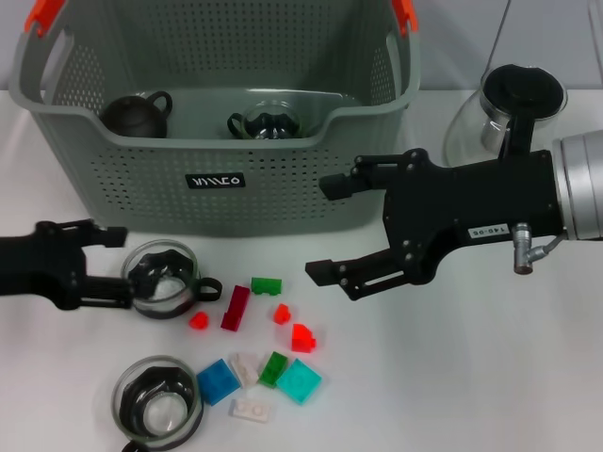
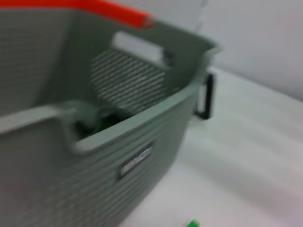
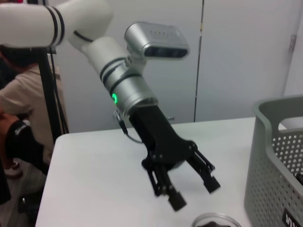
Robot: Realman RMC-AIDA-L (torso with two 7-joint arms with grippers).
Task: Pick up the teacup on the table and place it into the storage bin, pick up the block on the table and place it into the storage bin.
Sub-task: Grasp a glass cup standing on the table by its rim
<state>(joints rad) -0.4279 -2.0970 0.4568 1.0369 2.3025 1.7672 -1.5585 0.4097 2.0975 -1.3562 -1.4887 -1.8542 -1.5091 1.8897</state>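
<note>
Head view of a white desk (image 1: 490,377). The storage bin (image 1: 217,122), a grey-green perforated basket with orange-red handle tops, stands at the far side and contains a dark teapot (image 1: 137,113) and a glass cup (image 1: 268,124). The left gripper (image 1: 118,264) reaches in from the left edge, its fingers spread wide with the tips just beside the rim of a glass teacup (image 1: 162,278) that stands on the desk in front of the bin; the fingers do not enclose it. A second glass teacup (image 1: 157,407) stands nearer, at the near edge. To the right of the cups lies a scatter of small blocks (image 1: 267,344) in red, green, teal, blue and white. The right gripper (image 1: 325,226) is held above the desk to the right of the blocks, fingers spread wide and holding nothing. A glass jug (image 1: 504,108) with a black lid stands at far right.
</note>
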